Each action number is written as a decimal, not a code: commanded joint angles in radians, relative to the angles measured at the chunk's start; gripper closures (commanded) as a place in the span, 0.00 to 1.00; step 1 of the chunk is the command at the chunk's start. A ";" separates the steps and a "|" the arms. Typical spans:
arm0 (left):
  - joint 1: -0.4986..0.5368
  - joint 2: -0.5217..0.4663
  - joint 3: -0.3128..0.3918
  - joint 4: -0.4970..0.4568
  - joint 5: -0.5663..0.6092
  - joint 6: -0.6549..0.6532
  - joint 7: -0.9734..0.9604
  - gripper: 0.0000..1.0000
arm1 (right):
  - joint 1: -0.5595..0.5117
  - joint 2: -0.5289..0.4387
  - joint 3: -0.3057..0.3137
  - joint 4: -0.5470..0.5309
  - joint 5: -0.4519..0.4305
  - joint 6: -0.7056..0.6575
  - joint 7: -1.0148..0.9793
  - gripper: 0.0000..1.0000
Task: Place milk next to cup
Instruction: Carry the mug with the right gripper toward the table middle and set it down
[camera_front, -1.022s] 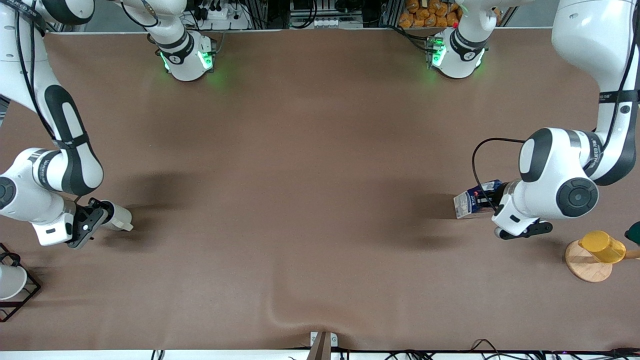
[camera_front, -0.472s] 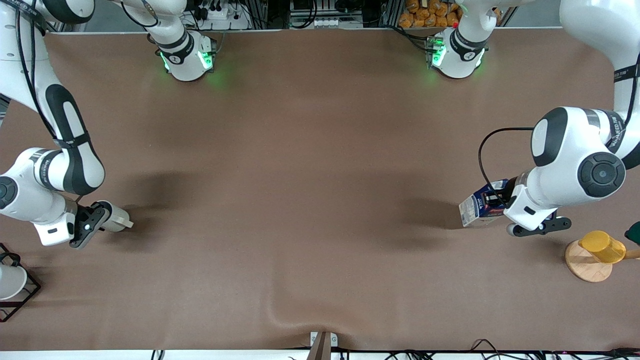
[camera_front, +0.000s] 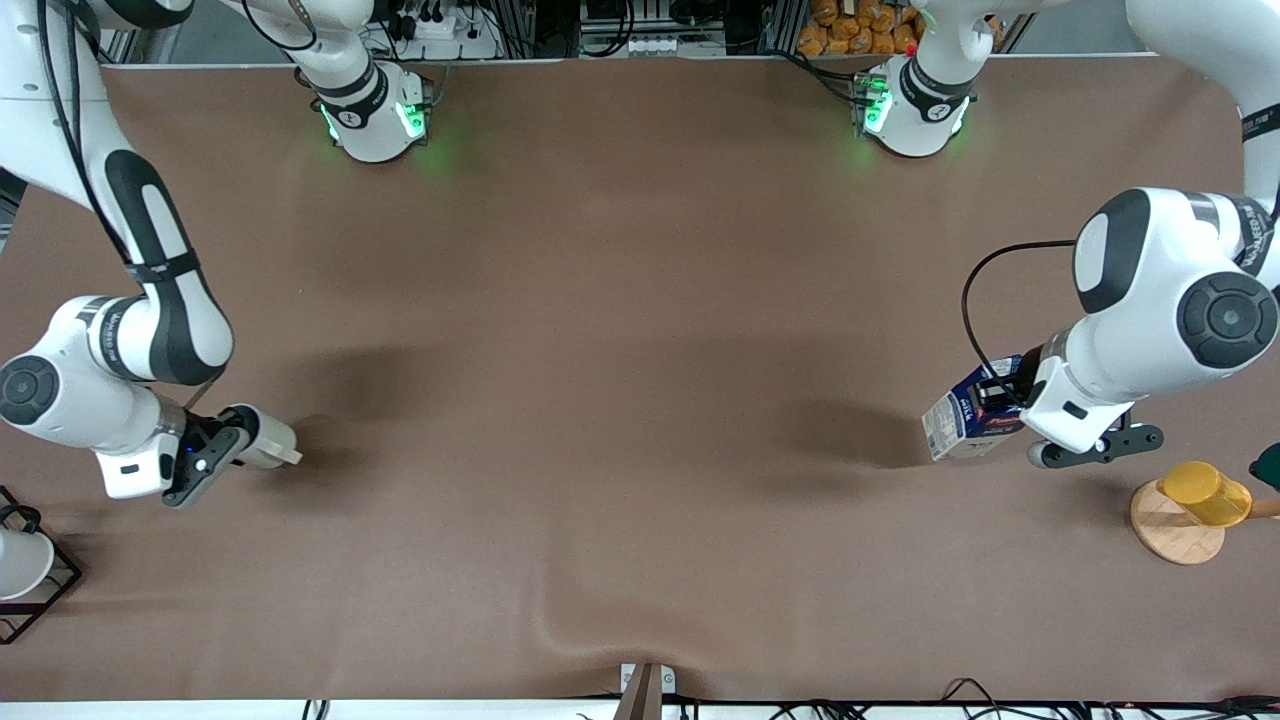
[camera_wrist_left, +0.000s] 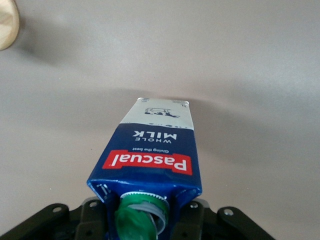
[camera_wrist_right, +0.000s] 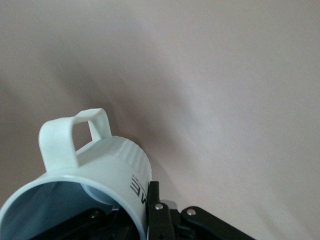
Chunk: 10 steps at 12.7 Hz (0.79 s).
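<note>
The milk (camera_front: 962, 422) is a dark blue and white carton with a green cap and a red label. My left gripper (camera_front: 1008, 405) is shut on its top and holds it tilted high over the table, at the left arm's end. In the left wrist view the milk (camera_wrist_left: 150, 150) points away from the gripper (camera_wrist_left: 145, 216), with the cap between the fingers. The cup (camera_front: 266, 440), an off-white mug, is held upright in my right gripper (camera_front: 228, 448), low over the table at the right arm's end. In the right wrist view the gripper (camera_wrist_right: 131, 216) is shut on the wall of the cup (camera_wrist_right: 102, 167).
A yellow cup (camera_front: 1205, 492) hangs on a wooden stand with a disc (camera_front: 1172, 535) base near the left arm's end; the disc's edge also shows in the left wrist view (camera_wrist_left: 6, 22). A white vessel (camera_front: 20, 565) sits in a black wire rack (camera_front: 50, 590) at the right arm's end.
My left gripper carried the milk a little toward the left arm's end and toward the yellow cup. My right gripper carried the cup a little toward the table's middle.
</note>
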<state>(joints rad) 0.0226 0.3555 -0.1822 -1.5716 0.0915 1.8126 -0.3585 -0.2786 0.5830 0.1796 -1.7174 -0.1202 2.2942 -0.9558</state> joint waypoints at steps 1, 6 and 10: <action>0.002 -0.036 -0.005 -0.010 0.010 -0.021 -0.022 0.52 | 0.009 -0.034 0.073 -0.007 0.008 -0.030 0.208 1.00; -0.007 -0.064 -0.020 -0.010 0.014 -0.079 -0.023 0.52 | 0.214 -0.029 0.100 0.024 -0.005 -0.028 0.677 1.00; -0.009 -0.062 -0.042 -0.010 0.010 -0.084 -0.028 0.52 | 0.390 0.009 0.090 0.090 -0.013 -0.027 1.033 1.00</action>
<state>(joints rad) 0.0148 0.3108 -0.2093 -1.5719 0.0914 1.7428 -0.3592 0.0657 0.5668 0.2857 -1.6731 -0.1235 2.2803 -0.0440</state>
